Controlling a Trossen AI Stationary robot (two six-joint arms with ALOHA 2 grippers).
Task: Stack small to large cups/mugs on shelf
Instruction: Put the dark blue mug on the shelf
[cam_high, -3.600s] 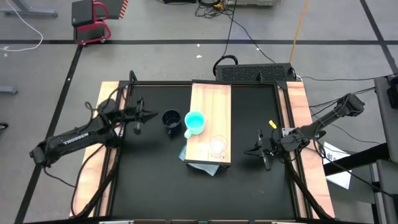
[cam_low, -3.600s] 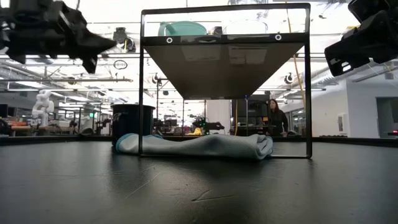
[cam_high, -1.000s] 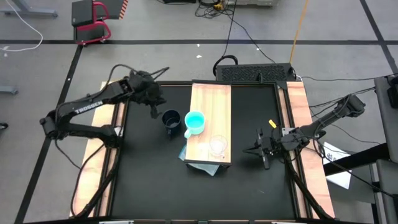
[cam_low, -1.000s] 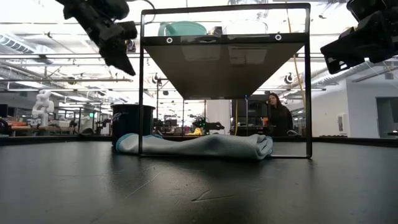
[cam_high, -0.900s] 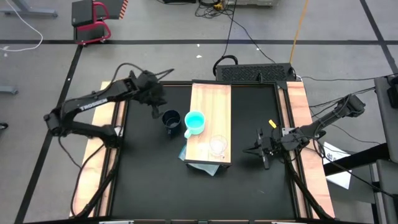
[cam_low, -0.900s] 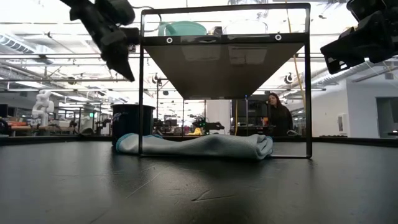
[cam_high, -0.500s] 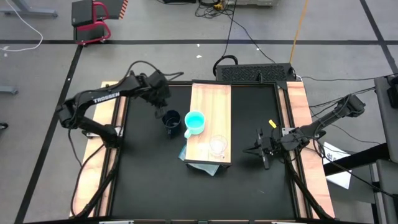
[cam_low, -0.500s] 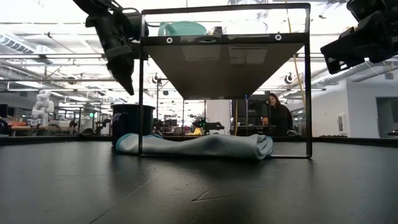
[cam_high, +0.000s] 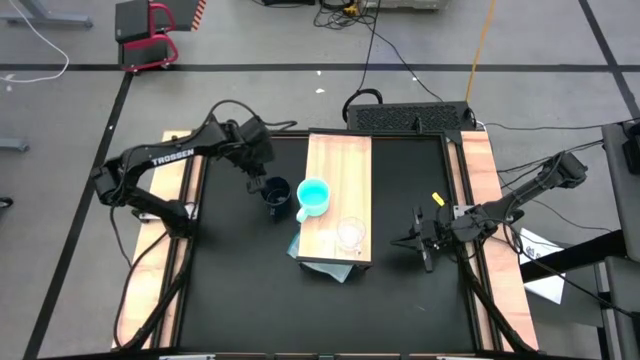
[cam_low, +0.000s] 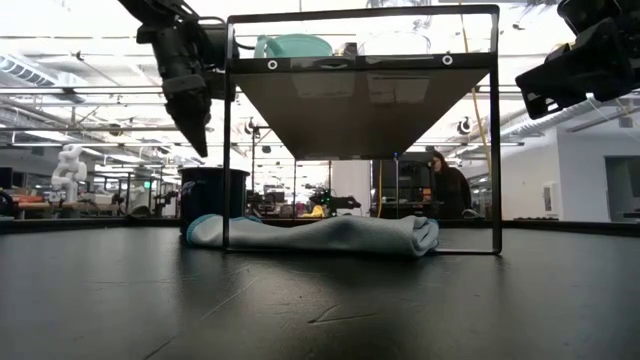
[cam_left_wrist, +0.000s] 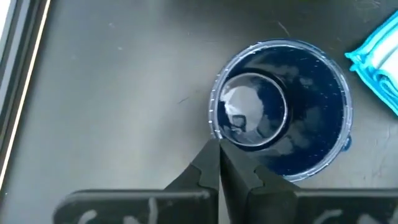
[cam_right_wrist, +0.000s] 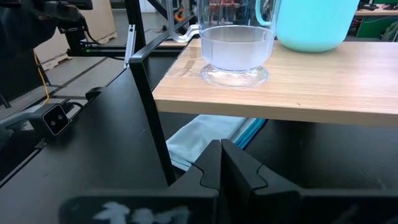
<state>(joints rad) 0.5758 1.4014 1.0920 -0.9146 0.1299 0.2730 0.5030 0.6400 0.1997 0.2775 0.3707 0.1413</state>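
Observation:
The dark navy mug (cam_high: 275, 192) stands upright on the black table, just left of the raised light-wood shelf (cam_high: 338, 160). The turquoise mug (cam_high: 313, 196) and the clear glass mug (cam_high: 350, 233) stand side by side on the shelf. My left gripper (cam_high: 259, 180) is shut and points down. It hangs a little above the navy mug's left rim (cam_left_wrist: 217, 118) without touching it, as the low view (cam_low: 199, 150) shows. My right gripper (cam_high: 400, 243) is shut and empty. It hovers right of the shelf and points at the glass mug (cam_right_wrist: 235, 43).
A folded light-blue cloth (cam_low: 320, 235) lies on the table under the shelf, between its thin black metal legs (cam_low: 227, 150). It reaches close to the navy mug (cam_left_wrist: 379, 56). Wooden strips run along the table's left and right sides (cam_high: 487, 180).
My left gripper has moved toward the table's right, to the navy mug. It has tipped from slanting to pointing almost straight down, and has come lower over the mug's rim. It has stayed shut. The mugs and the right arm have not moved.

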